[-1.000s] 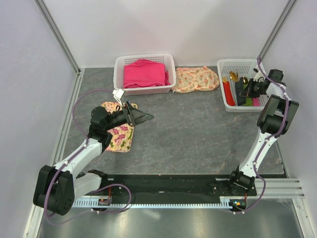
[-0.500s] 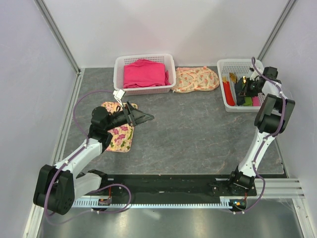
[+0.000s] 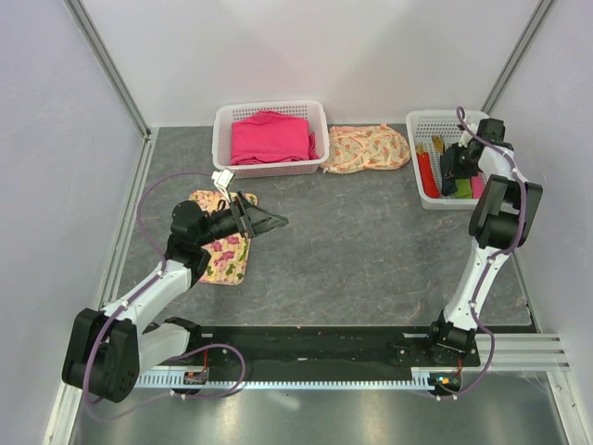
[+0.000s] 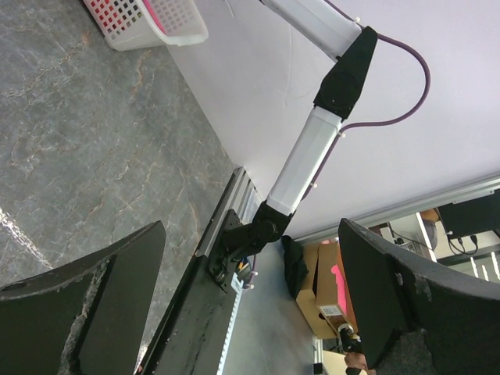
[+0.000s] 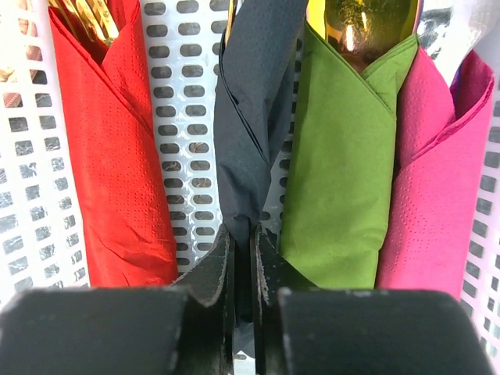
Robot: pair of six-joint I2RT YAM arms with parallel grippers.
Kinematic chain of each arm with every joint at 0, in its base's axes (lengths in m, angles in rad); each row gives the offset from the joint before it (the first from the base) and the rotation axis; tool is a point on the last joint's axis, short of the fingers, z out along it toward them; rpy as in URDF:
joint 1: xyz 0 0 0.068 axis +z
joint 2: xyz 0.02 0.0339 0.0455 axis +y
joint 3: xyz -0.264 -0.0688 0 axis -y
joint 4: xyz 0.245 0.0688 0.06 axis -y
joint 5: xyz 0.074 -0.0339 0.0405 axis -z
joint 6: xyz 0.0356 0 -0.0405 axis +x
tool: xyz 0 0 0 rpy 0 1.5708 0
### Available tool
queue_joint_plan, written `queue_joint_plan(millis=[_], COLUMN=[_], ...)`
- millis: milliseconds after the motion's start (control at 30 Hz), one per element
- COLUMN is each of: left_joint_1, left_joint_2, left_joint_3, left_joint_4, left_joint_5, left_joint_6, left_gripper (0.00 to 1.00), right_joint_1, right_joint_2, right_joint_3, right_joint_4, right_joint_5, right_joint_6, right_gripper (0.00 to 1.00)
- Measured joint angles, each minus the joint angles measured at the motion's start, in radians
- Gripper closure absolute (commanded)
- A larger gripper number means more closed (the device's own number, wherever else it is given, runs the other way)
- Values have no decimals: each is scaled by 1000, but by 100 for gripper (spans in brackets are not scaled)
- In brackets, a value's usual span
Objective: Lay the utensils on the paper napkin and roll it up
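My right gripper (image 3: 451,167) is inside the white basket (image 3: 422,190) at the back right. In the right wrist view it (image 5: 242,234) is shut on the lower end of a rolled black paper napkin (image 5: 250,117). That roll lies between a red roll (image 5: 109,156) and a green roll (image 5: 344,156), with a pink roll (image 5: 430,195) at the right. Gold tips show at the tops of the rolls; no loose utensils are in view. My left gripper (image 3: 264,221) is wide open and empty, pointing right well above the table; it also shows in the left wrist view (image 4: 251,226).
A floral mat (image 3: 222,260) lies under my left arm. A white basket (image 3: 222,158) with a pink folded cloth (image 3: 271,137) stands at the back middle. A floral cloth (image 3: 366,148) lies beside it. Walls close the table at the sides and back.
My right gripper has turned a little in the basket, over the rolls. My left arm has not moved.
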Motion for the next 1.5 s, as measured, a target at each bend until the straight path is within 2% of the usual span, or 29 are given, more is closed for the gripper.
queue_joint_plan(millis=[167,267,433,500,667,1000,1500], left_joint_1=[3,3,3,3,6,6,6], left_joint_2=[-9,-13,-13,-13,-13,-13,-13], left_joint_3=[-5,-11,-14,-14,-15,-16,-16], left_joint_4=[0,0,1,1,3,5,25], left_joint_5=[0,0,0,0,0,0,-1], left_joint_6=[0,0,0,0,0,0,0], left_gripper=[1,1,1,1,1,1,0], right_joint_1=[20,26,29,29,33,48,39], right_joint_2=[1,1,2,2,1,-31,-120], right_joint_3=[19,21,21,21,19,-47,-95], right_joint_4=[-24,-26,-26,-25,-23,42,119], right_joint_5=[60,82,128,136,142,157,110], right_joint_6=[-2,2,3,6,15,41,58], right_gripper=[82,65,52,42,34,7,3])
